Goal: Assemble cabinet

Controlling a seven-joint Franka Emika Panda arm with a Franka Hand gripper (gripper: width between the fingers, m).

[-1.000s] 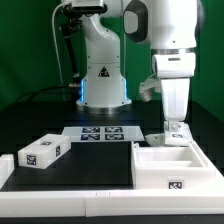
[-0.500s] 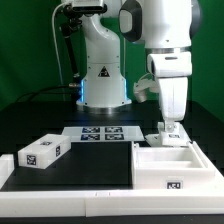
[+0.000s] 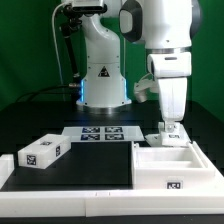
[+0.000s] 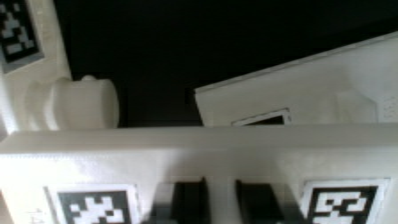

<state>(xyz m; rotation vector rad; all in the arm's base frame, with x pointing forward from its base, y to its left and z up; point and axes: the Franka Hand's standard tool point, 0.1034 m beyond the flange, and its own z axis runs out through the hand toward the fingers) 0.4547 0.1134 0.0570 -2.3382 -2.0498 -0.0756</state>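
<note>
Gripper (image 3: 172, 127) hangs vertical at the 12 o'clock wall of the cabinet (image 3: 160, 178), which sits at 4 o'clock in the exterior view, probably to grab or square it; the jaws are nearly closed.

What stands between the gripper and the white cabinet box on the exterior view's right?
A small white part with a marker does. The gripper hangs just at the far edge of the cabinet, by that part. Whether they touch cannot be told.
</note>
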